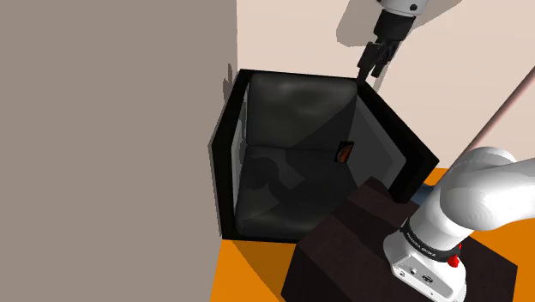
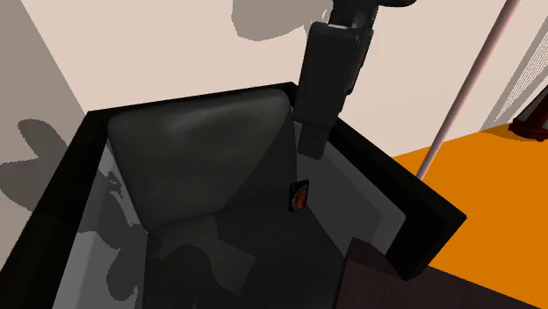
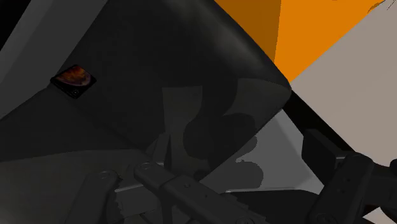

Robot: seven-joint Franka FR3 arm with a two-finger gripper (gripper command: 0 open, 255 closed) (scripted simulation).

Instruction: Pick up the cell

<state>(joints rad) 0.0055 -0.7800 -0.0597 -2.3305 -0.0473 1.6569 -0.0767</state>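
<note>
Hanging above the back corner of the black armchair (image 1: 300, 103), the hand (image 1: 372, 70) is well apart from the phone (image 1: 344, 152) (orange-lit screen). The phone seems propped on the seat against the armrest on the shoulder view's right. Whether the hand is spread or pressed together, I cannot tell.

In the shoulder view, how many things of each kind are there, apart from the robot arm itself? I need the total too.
Black armchair: 1
Phone: 1
Dark stand: 1
Thin pole: 1
Total: 4
</note>
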